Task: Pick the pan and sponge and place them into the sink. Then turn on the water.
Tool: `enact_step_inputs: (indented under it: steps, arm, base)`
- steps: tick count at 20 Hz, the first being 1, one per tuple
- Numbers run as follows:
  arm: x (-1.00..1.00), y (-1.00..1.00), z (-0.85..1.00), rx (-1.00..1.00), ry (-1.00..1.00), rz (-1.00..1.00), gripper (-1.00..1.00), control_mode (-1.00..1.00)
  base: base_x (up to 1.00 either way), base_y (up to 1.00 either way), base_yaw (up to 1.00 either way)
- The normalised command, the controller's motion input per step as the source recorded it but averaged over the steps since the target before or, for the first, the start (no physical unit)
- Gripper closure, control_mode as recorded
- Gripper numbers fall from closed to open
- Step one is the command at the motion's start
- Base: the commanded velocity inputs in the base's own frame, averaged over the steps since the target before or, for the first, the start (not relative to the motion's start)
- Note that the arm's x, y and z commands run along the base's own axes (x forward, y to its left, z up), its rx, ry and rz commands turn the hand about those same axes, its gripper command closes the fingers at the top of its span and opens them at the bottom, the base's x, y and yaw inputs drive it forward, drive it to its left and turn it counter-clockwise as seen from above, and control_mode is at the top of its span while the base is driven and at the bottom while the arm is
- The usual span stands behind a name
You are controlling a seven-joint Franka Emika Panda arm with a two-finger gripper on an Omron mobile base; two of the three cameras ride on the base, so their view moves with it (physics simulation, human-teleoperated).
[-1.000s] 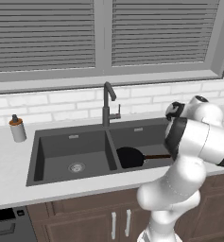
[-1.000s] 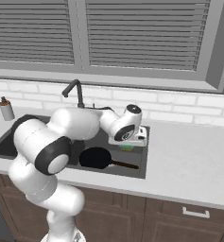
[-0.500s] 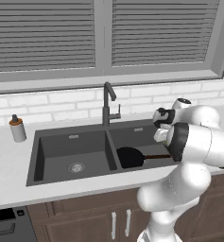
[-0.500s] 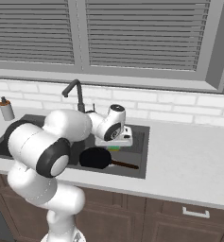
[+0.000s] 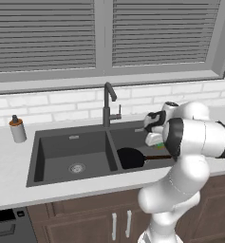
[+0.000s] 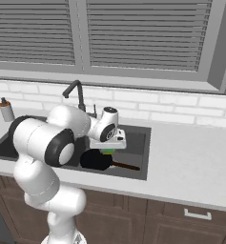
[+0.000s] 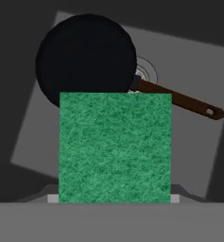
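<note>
Sponge (image 7: 115,147), green face toward the hand camera, lay close under the wrist and hid the fingertips; the fingers appeared clenched on it, since it hung above the basin with nothing else beneath it. From the right base camera a sliver of the sponge (image 6: 107,151) showed under the gripper (image 6: 107,145), which was poised over the right basin of the sink (image 6: 142,153). From the left base camera the gripper (image 5: 155,140) sat just inside the basin's right part, with the green block (image 5: 158,145) at its lower edge. Below and beyond it, the pan (image 7: 86,59) already rested on the basin floor, its handle (image 7: 179,99) running across the drain (image 7: 145,73) toward the right wall; the pan (image 5: 130,157) lay near the divider. Farther back stood the faucet (image 5: 109,103) with its side lever, and at the far left of the counter a soap bottle (image 5: 17,129). Judged risks: released from here, the sponge would probably land partly on the pan's rim or handle and tip, though still within the sink; a swing straight toward the lever could graze the faucet neck or catch the pan handle if the hand stayed low.
</note>
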Motion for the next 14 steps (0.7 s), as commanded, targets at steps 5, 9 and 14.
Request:
enact_step_inputs:
  steps: [5, 9, 14]
  arm:
    - [0.18, 0.06, -0.38, 0.00, 0.06, 0.02, 1.00, -1.00]
    - [0.14, 0.00, -0.42, -0.03, 0.04, 0.02, 1.00, -1.00]
    - [0.16, 0.00, -0.57, -0.11, 0.00, 0.01, 1.00, -1.00]
  base:
    - [0.00, 0.00, 0.00]
    - [0.00, 0.00, 0.00]
    - [0.00, 0.00, 0.00]
